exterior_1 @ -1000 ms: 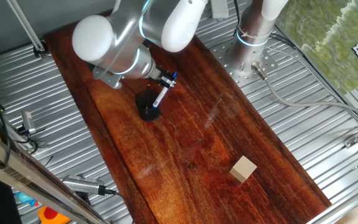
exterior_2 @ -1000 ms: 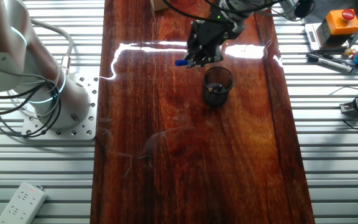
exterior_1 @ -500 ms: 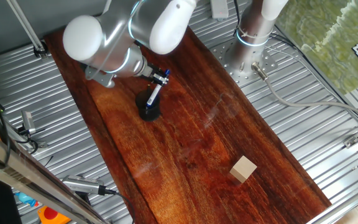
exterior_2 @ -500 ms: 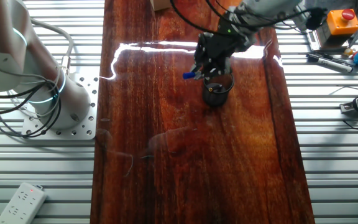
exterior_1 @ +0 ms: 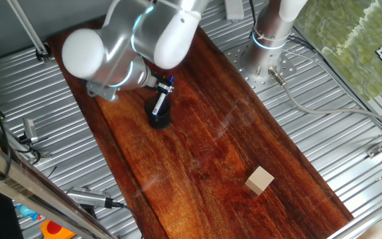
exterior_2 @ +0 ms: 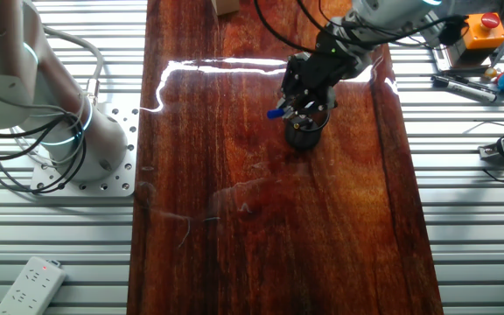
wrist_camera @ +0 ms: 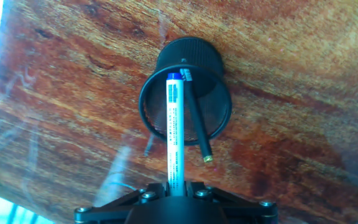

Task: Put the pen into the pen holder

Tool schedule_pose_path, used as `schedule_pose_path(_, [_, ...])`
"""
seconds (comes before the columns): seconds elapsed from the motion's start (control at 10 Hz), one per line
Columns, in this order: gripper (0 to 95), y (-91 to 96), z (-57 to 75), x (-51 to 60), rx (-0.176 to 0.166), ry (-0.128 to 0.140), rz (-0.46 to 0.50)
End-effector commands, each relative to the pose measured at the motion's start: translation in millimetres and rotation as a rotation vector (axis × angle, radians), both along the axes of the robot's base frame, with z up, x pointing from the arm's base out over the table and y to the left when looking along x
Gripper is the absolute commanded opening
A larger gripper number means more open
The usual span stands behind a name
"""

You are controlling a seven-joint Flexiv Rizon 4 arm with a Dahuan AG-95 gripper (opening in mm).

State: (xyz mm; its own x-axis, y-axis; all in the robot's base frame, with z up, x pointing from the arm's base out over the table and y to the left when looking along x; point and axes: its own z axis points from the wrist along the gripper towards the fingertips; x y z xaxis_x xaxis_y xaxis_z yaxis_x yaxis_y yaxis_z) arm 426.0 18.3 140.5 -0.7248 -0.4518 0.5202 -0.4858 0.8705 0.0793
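Hand view: you look down the pen (wrist_camera: 175,134) straight into the holder (wrist_camera: 186,102). The white barrel runs from the tool (wrist_camera: 177,194) at the bottom edge to a blue tip that lies over the cup's mouth. A thin dark rod with a brass end leans beside the barrel, crossing the rim. You cannot tell from here whether the tip is already below the rim.

One fixed view: the arm covers most of the tool (exterior_1: 159,86). You see the white barrel of the pen (exterior_1: 161,101) slanting down to the holder (exterior_1: 160,119), which stands on the desk (exterior_1: 244,133).

Other fixed view: the tool (exterior_2: 297,103) hangs right over the holder (exterior_2: 306,133), hiding most of its mouth. The pen (exterior_2: 277,113) shows as a blue stub sticking out on the tool's left.

Around: a tan cube (exterior_1: 260,180) sits well apart from the holder, far down the desk. An orange box with a red button (exterior_2: 481,28) and some pens lie off the desk on the ribbed metal. A white power strip (exterior_2: 30,284) lies near the arm's base (exterior_2: 86,149).

In the way: nothing stands between pen and holder.

Tool: it is clamped on the pen's upper end, holding it tilted. The fingers themselves are partly in sight.
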Motion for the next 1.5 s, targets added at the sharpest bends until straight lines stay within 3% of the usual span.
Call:
schedule_pose_path(0.1, [0.0,-2.2,-4.6,2.1,-0.025,0.004,0.021])
schedule_pose_path(0.5, [0.0,-3.2,-9.3,4.5,-0.035,-0.019,0.016])
schedule_pose_path(0.6, [38.0,-2.9,-9.7,4.9,-0.026,-0.024,0.020])
schedule_pose_path(0.8, [38.0,-2.5,-10.1,5.4,-0.023,-0.028,0.022])
schedule_pose_path(0.9, [57.0,-2.3,-10.4,5.7,-0.021,-0.032,0.025])
schedule_pose_path(1.1, [57.0,-1.5,-7.9,4.8,-0.009,-0.042,0.027])
schedule_pose_path(1.2, [38.0,0.1,-3.4,3.7,0.010,-0.088,0.000])
schedule_pose_path(1.3, [38.0,3.5,2.2,7.4,0.059,-0.141,-0.066])
schedule_pose_path(1.5, [38.0,3.5,2.2,7.4,0.059,-0.141,-0.066])
